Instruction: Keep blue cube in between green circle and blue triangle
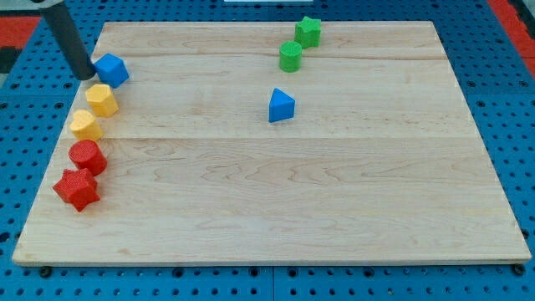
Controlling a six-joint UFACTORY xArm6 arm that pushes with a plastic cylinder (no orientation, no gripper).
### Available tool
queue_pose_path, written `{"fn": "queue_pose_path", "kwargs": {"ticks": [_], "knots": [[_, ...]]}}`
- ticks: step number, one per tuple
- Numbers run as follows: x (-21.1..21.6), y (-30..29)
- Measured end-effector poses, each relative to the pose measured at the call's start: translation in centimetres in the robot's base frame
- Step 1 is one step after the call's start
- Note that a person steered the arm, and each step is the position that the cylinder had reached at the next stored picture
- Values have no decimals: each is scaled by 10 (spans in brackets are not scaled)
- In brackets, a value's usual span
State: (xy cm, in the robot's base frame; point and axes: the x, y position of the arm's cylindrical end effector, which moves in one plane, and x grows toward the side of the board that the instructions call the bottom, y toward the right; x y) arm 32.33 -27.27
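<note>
The blue cube sits near the board's upper left edge. My tip is at the cube's left side, touching or nearly touching it. The green circle stands near the top, right of centre. The blue triangle lies just below the green circle, with a gap between them. The blue cube is far to the left of both.
A green star sits above and right of the green circle. Down the left edge lie a yellow hexagon, a yellow heart-like block, a red cylinder and a red star. The wooden board rests on a blue pegboard.
</note>
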Motion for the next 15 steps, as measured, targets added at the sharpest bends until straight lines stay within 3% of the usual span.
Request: {"fn": "queue_pose_path", "kwargs": {"ticks": [2,3,6,8,11,14,15], "knots": [[-1,58],[-4,35],[-48,65],[-22,144],[48,142],[49,171],[32,186]]}}
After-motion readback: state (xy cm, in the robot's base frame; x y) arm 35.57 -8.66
